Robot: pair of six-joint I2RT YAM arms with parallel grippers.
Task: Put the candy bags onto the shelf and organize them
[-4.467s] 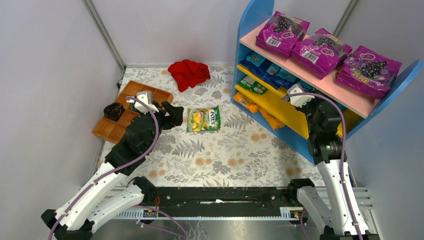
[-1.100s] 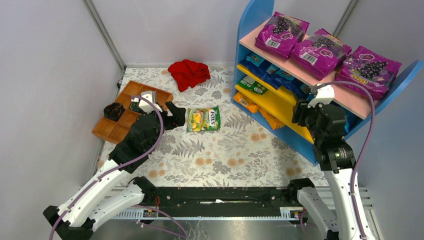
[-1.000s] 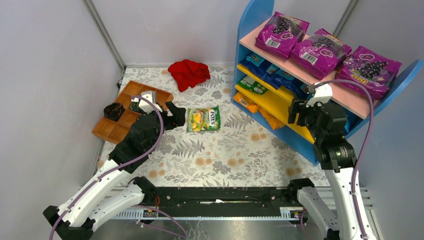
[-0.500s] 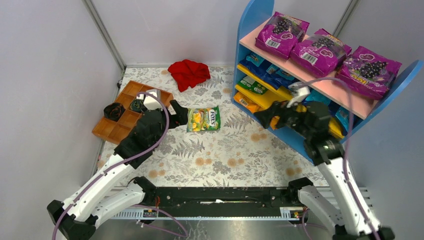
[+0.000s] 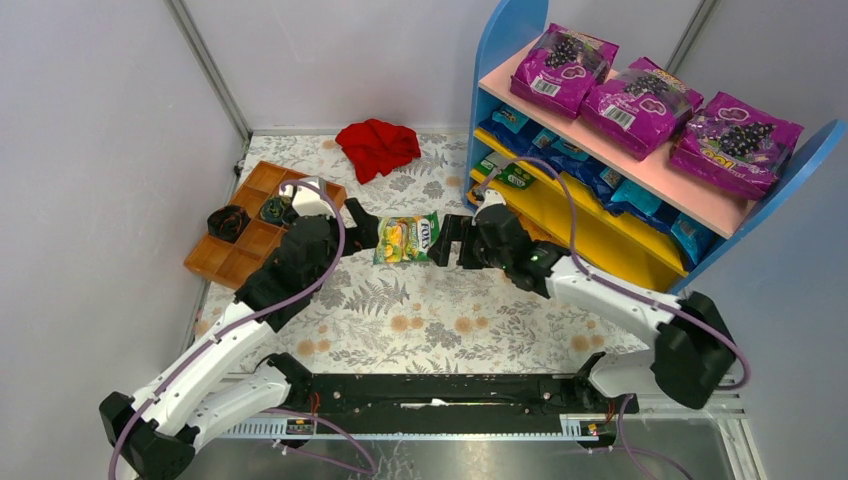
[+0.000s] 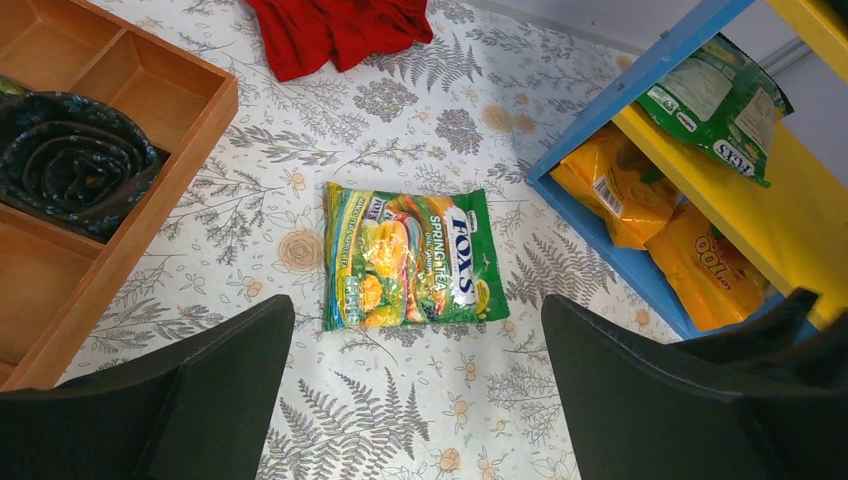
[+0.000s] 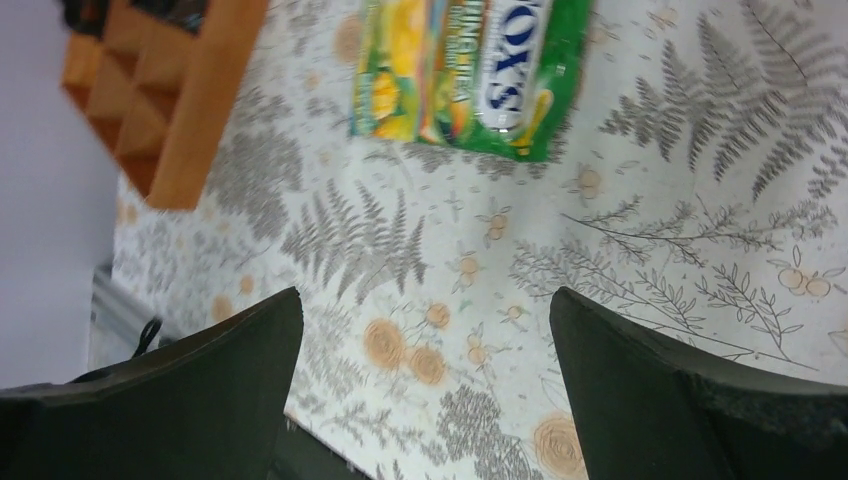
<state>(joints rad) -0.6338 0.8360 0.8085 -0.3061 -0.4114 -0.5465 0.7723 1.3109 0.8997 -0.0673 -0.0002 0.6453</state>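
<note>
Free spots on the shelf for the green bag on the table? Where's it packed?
Yellow middle board: bare beside the shelved green bag. Pink top board packed with three magenta bags; blue bags fill the tier under it.

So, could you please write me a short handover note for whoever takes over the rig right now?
Left end effector: open, empty, near the left edge of the green candy bag.
Right end effector: open, empty, near its right edge.
The bag lies flat on the table, not gripped.
Done: blue bags, a green pack and orange bags sit on the shelf.
Left: grasp the loose bag and shelve it, probably beside the green pack.
</note>
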